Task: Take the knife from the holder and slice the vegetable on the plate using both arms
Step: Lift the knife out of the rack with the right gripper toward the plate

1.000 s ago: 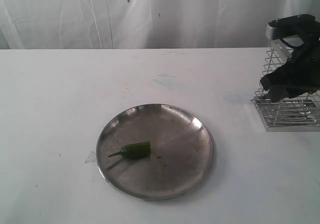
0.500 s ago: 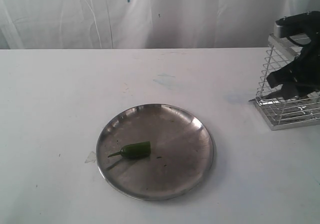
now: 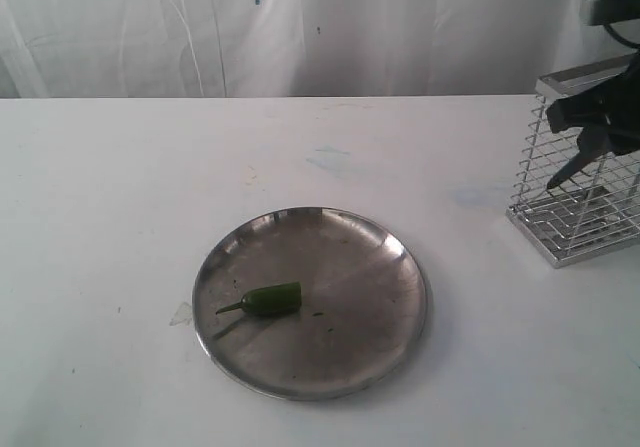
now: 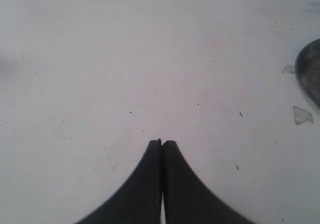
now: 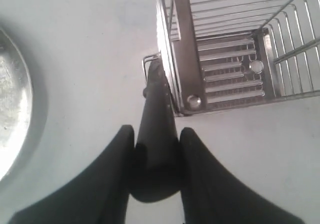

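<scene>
My right gripper (image 5: pixel 157 130) is shut on the black handle of the knife (image 5: pixel 157 101). The knife's far end lies beside the outer wall of the wire-grid holder (image 5: pixel 225 48). At the far right of the exterior view, the right gripper (image 3: pixel 600 117) hangs high in front of the holder (image 3: pixel 575 207), with the dark knife (image 3: pixel 565 172) pointing down-left. The green chili pepper (image 3: pixel 270 299) lies on the left half of the steel plate (image 3: pixel 395 267). My left gripper (image 4: pixel 161 143) is shut and empty over bare table, and the plate (image 4: pixel 311 76) shows only as a rim.
The white table (image 3: pixel 120 197) spreads round the plate, with a white curtain behind it. A small torn scrap (image 4: pixel 301 115) sticks to the table near the plate's rim. The holder stands near the table's right edge.
My right gripper has risen and moved right with the knife. The holder, earlier partly covered by the gripper, now shows more of its front.
</scene>
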